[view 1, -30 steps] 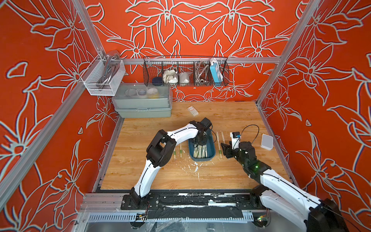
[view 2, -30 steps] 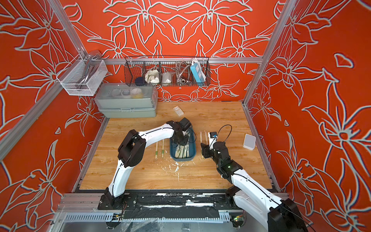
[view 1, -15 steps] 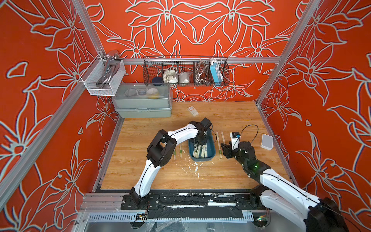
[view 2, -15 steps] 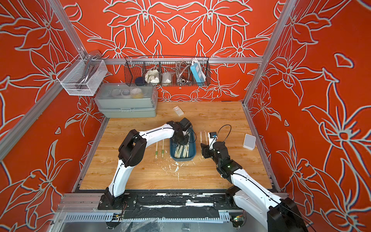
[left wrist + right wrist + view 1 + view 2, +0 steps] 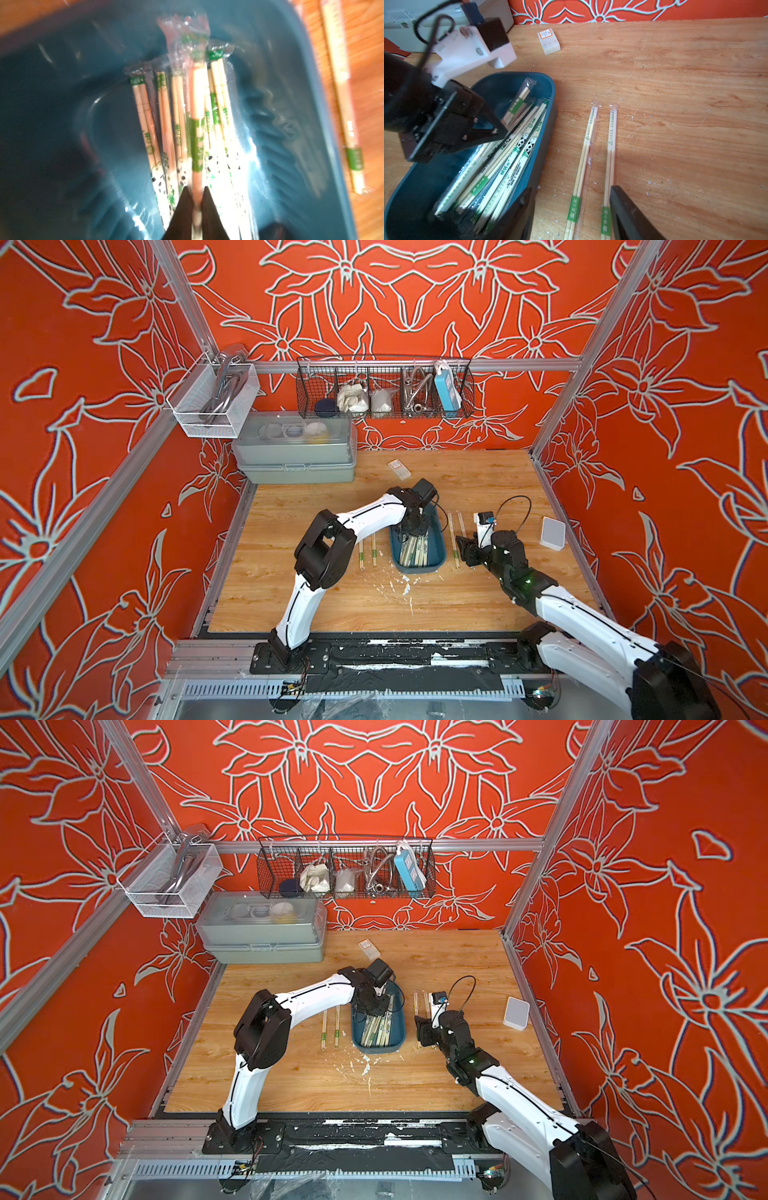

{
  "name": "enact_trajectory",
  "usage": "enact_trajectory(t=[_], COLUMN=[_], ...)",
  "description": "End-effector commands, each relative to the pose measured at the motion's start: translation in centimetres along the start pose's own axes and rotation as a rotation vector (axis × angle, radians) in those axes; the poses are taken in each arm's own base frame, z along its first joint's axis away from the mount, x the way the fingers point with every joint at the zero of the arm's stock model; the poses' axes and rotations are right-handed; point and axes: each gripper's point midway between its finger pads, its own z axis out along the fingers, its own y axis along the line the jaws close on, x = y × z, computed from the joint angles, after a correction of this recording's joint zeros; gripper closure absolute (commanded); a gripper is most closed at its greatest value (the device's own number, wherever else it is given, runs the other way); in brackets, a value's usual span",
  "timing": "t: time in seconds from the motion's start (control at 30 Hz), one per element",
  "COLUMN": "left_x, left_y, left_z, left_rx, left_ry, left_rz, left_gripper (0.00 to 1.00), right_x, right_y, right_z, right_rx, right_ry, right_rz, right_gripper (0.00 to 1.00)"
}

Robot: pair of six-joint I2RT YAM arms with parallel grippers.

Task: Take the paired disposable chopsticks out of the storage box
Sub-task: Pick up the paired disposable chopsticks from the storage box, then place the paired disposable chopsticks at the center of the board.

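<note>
1. Orange-red walls (image 5: 415, 302) with pale flower outlines fill the upper frame and both sides.
2. A light wooden tabletop (image 5: 478, 605) lies at centre.
3. A black wire basket (image 5: 309, 381) hangs upper centre, with a grey lidded case (image 5: 295, 456) just lower left.

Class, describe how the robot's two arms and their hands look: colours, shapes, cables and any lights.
Both arms have white shells with black joints: left arm, right arm. Each hand ends in dark tapering fingers: left hand, right hand. A black cable loops above the right wrist; a green light glows on that arm.
</note>
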Motion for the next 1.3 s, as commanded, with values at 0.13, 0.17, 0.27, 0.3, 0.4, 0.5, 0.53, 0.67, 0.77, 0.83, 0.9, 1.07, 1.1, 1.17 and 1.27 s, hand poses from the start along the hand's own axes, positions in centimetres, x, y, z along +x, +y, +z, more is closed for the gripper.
enact_trajectory(t=[0.13,0.17,0.27,0.3,0.4,0.5,0.53,0.67,0.77,0.83,0.9,1.07,1.1,1.17,1.27], left_x=[-1.0,-1.1,-1.5,-1.7,-2.1,-2.4,-2.4,-2.3,-1.7,-1.1,-0.3,2.1,2.6,3.5,4.4], left_y=[0.2,0.1,-0.1,-0.2,-0.2,0.0,0.1,1.4,3.3,5.2,7.3,12.4,13.3,15.0,17.2], left_z=[-2.6,-2.8,-3.8,-4.3,-5.9,-7.8,-8.4,-11.1,-12.7,-13.5,-13.9,-13.2,-12.9,-12.0,-10.8], left_rx=[-0.001,0.002,0.016,0.021,0.031,0.044,0.048,0.059,0.055,0.034,0.010,-0.024,-0.034,-0.052,-0.083], left_ry=[-0.035,-0.038,-0.058,-0.066,-0.091,-0.124,-0.137,-0.182,-0.205,-0.213,-0.222,-0.206,-0.194,-0.173,-0.152], left_rz=[-0.015,-0.017,-0.025,-0.028,-0.031,-0.040,-0.042,-0.067,-0.096,-0.120,-0.150,-0.243,-0.256,-0.278,-0.307], left_gripper=[0.89,0.89,0.89,0.89,0.89,0.89,0.89,0.89,0.89,0.89,0.89,0.89,0.88,0.88,0.88], right_x=[-1.1,-1.1,-1.1,-1.1,-1.1,-1.1,-1.2,-1.2,-1.2,-1.2,-1.2,-1.2,-1.1,-1.1,-1.0], right_y=[0.3,0.3,0.3,0.3,0.3,0.2,0.2,0.2,0.0,-0.1,-0.2,0.1,0.2,0.5,1.0], right_z=[-0.1,-0.1,-0.1,-0.1,-0.2,-0.3,-0.4,-0.7,-0.8,-0.8,-0.9,-0.7,-0.6,-0.5,-0.2], right_rx=[-0.001,0.000,0.001,0.000,-0.002,0.001,0.000,-0.001,0.008,0.011,0.016,-0.001,-0.006,-0.024,-0.048], right_ry=[-0.014,-0.013,-0.013,-0.013,-0.016,-0.022,-0.026,-0.043,-0.052,-0.056,-0.058,-0.057,-0.054,-0.052,-0.043], right_rz=[-0.014,-0.015,-0.018,-0.019,-0.024,-0.023,-0.023,-0.023,-0.020,-0.018,-0.015,-0.010,-0.011,-0.014,-0.016], right_gripper=[0.38,0.38,0.38,0.38,0.36,0.29,0.28,0.22,0.19,0.18,0.17,0.17,0.17,0.17,0.17])
